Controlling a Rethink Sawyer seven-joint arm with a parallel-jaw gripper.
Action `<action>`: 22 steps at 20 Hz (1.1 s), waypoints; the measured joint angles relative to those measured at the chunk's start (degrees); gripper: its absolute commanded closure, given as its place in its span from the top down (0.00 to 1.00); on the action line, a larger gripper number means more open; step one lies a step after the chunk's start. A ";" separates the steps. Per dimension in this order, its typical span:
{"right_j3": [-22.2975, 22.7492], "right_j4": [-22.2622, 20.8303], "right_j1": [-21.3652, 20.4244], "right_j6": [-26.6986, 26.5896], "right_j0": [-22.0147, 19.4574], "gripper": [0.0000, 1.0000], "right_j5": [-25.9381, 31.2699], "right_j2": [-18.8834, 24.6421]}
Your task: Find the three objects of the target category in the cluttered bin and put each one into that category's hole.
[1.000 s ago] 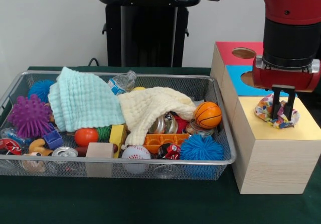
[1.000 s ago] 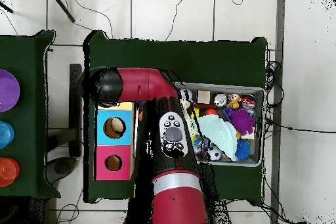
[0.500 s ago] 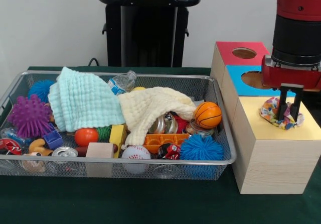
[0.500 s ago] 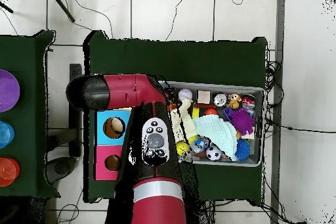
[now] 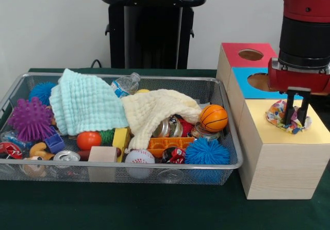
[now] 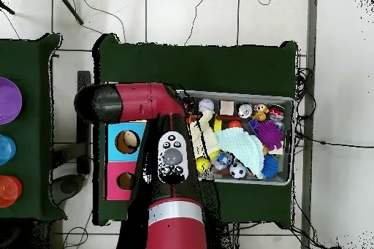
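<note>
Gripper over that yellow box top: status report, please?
Gripper fingers down around the colourful cloth bundle, grip unclear. Bundle sits on the yellow box top. Nothing in the way.

My front camera sits low and close, above the level of the wire bin (image 5: 124, 121), looking across it toward the wall. My overhead camera hangs high, straight above, bin (image 6: 286, 140) small right of the arm (image 6: 172, 188). The 2 views share that bin.

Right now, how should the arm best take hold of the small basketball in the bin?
Grip the basketball across its middle, coming straight down from above. It sits exposed on top of the clutter near the bin's wire wall, so a side approach looks blocked.
</note>
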 measured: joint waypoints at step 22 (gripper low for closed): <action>0.21 0.32 0.75 0.01 -1.66 1.00 -4.98 0.40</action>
